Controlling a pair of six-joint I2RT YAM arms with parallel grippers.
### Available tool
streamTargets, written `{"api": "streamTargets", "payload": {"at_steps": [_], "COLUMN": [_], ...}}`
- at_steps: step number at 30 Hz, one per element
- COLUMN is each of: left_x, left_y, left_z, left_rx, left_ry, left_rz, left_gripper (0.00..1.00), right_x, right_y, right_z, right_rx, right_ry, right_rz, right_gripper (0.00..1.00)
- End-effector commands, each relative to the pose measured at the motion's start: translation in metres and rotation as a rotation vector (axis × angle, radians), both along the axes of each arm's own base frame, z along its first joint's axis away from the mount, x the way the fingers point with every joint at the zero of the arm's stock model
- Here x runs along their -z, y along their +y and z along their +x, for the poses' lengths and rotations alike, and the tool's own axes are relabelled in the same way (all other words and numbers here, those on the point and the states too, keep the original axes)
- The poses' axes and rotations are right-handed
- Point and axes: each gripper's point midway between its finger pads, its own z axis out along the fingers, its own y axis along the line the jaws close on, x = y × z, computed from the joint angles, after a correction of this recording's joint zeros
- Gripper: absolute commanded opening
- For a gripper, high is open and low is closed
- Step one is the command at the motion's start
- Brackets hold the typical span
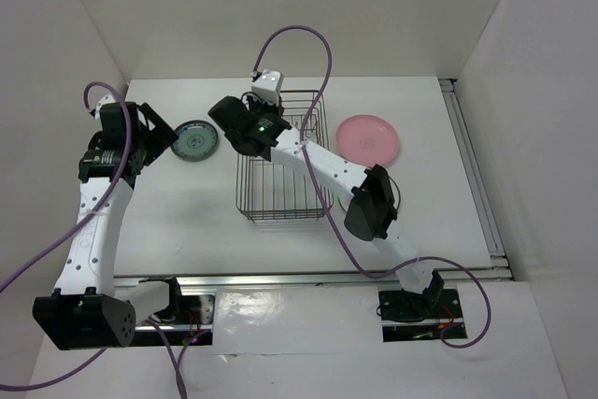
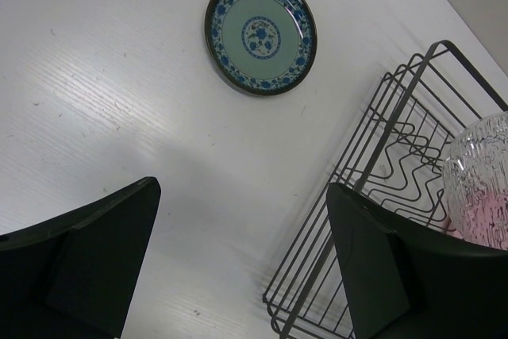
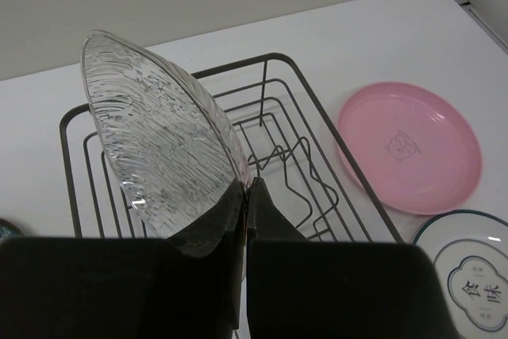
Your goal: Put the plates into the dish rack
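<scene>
The right gripper [image 3: 248, 188] is clamped tight on the rim of the clear glass plate [image 3: 159, 140], holding it on edge and tilted over the far left part of the dish rack [image 1: 280, 189]. I can't tell whether the plate touches the wires. The left gripper [image 2: 242, 192] hangs wide apart with nothing in it, above the tabletop [image 1: 187, 221] just left of the rack. The teal patterned plate [image 2: 261, 33] lies flat near it. The pink plate [image 1: 368, 138] lies flat to the rack's right, with the white ringed plate [image 3: 472, 275] just beside it.
</scene>
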Motion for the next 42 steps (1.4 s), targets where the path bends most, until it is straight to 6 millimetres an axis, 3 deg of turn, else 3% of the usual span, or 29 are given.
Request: {"api": "streamTargets", "payload": {"at_steps": [1, 9, 29, 42], "left_x": [-0.009, -0.012, -0.014, -0.011], "left_y": [-0.002, -0.007, -0.015, -0.017], "left_z": [0.002, 0.005, 0.007, 0.008], "left_rx": [0.026, 0.055, 0.1, 0.113], "left_ry": [-0.039, -0.057, -0.067, -0.066], "left_rz": [0.002, -0.007, -0.027, -0.025], "left_gripper": [1.0, 1.0, 1.0, 1.0], "right_x": [-0.012, -0.004, 0.061, 0.055], "right_y": [-0.008, -0.014, -0.007, 0.007], "right_z": [-0.005, -0.001, 0.022, 0.026], "right_rx": [0.059, 0.091, 0.07, 0.038], "right_ry": [-0.063, -0.07, 0.016, 0.0], "right_rz": [0.048, 0.025, 0.02, 0.039], "right_gripper": [0.0, 0.0, 0.0, 0.0]}}
